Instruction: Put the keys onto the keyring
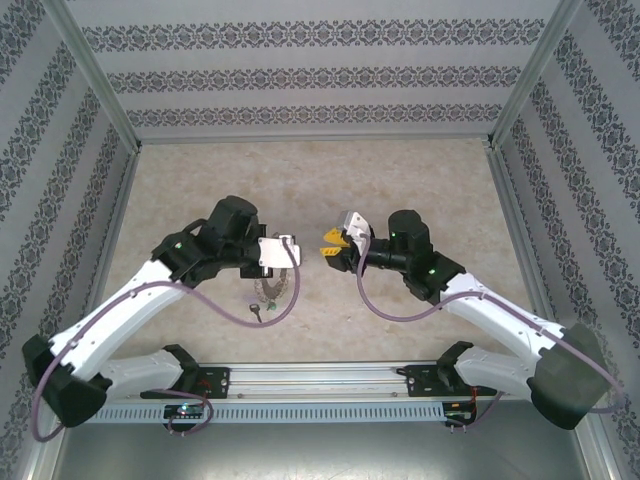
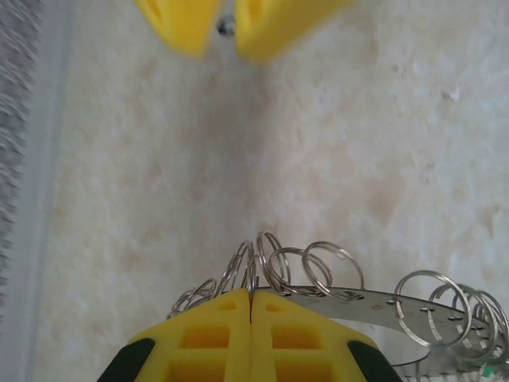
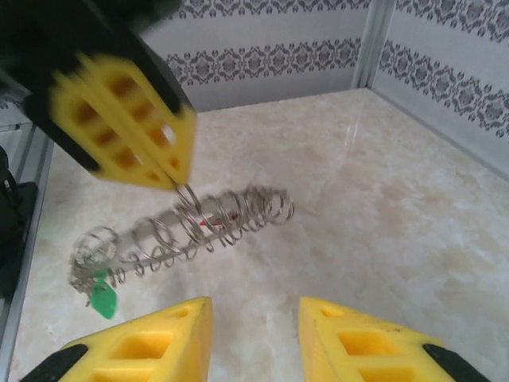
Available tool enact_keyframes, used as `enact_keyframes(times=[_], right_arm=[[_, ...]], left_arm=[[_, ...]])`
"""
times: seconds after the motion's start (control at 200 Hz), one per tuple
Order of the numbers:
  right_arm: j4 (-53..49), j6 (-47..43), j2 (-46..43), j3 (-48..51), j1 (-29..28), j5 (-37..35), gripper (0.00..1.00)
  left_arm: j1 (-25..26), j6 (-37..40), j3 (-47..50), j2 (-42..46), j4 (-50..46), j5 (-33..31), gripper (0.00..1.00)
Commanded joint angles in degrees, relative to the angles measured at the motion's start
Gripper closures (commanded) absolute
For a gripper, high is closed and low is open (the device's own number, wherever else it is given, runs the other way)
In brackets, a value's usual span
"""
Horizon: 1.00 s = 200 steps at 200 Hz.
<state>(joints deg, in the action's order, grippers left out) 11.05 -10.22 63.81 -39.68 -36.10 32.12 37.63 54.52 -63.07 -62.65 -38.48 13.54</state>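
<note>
Left gripper (image 2: 250, 306): fingers pressed flat together, pinching one wire loop (image 2: 251, 267) on the rim of the keyring (image 2: 374, 306). The ring hangs from that pinch above the marble-look table (image 1: 420, 180), just ahead of the left arm near table centre. In the right wrist view it tilts down toward the left, with a green tag (image 3: 102, 298) at the low end. There's a small red fleck (image 3: 211, 225) among the loops, too small to tell what it is.

Right gripper (image 3: 254, 318): faces the left one from close by, tips aimed at the ring, not touching it. Fingers spread, bare table showing through the gap. In the left wrist view a small grey bit (image 2: 227, 26) sits in that gap; can't tell what it is.
</note>
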Motion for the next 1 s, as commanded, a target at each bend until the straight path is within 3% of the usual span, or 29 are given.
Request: enact_keyframes(times=[0.0,0.07,0.155,0.25,0.44,0.59,0.779,0.994], right_arm=[[3.63,2.8,0.77,1.23,0.2,-2.37,0.67],[3.99,3.96,0.8,1.49,0.23,-2.64,0.67],[3.63,5.44,0.85,0.82,0.68,-0.44,0.67],[1.0,2.47,1.51,-0.8,0.26,-1.07,0.67],[-0.05,-2.5,4.18,-3.41,-0.94,3.53,0.68],[0.34,-4.42,5.94,-5.02,-3.3,1.06,0.7],[1.05,-6.36,5.65,-5.36,-5.1,-3.71,0.72],[-3.88,-12.96,4.23,-5.11,-5.88,2.42,0.68]], left_arm=[[1.52,6.13,3.01,2.57,7.82,-1.06,1.0],[4.74,9.28,7.33,4.69,13.85,-5.05,1.0],[5.26,13.3,12.0,5.95,20.02,-7.5,1.0],[4.23,9.43,11.6,5.93,22.19,-6.12,1.0],[2.58,1.78,6.16,3.67,17.03,0.24,1.0],[0.23,-3.69,1.18,0.71,10.62,7.24,1.0],[-0.36,-5.65,-2.08,-2.2,7.53,8.55,1.0],[-1.49,-8.96,-3.48,-4.18,8.4,9.72,1.0]])
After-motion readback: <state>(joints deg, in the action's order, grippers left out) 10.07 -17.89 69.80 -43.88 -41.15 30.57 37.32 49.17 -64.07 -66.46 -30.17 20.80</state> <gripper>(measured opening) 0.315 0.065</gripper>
